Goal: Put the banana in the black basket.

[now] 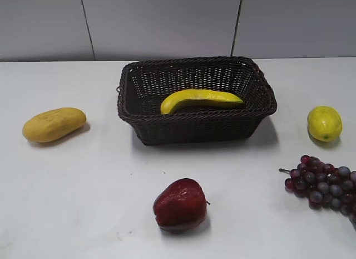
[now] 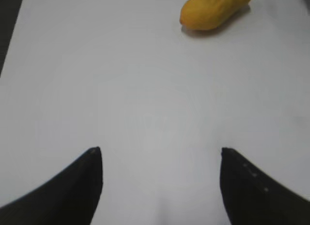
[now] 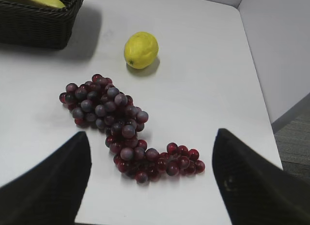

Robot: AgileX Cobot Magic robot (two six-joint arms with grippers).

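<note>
The long, curved yellow banana (image 1: 201, 99) already lies inside the dark woven wicker basket (image 1: 196, 128) at upper centre of the exterior view, so the placing looks finished. Left end effector (image 2: 161, 155) and right end effector (image 3: 151, 140) both stand wide apart, gripping nothing, over white counter (image 1: 100, 192). Best kept clear of the purple-red grape bunch (image 3: 116, 121) below.

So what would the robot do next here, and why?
Probably nothing more than keep both arms back. The long curved yellow banana already lies inside the dark woven wicker basket. The left gripper is open over bare white table, and the right gripper is open above the red-purple grape bunch, holding nothing.
</note>
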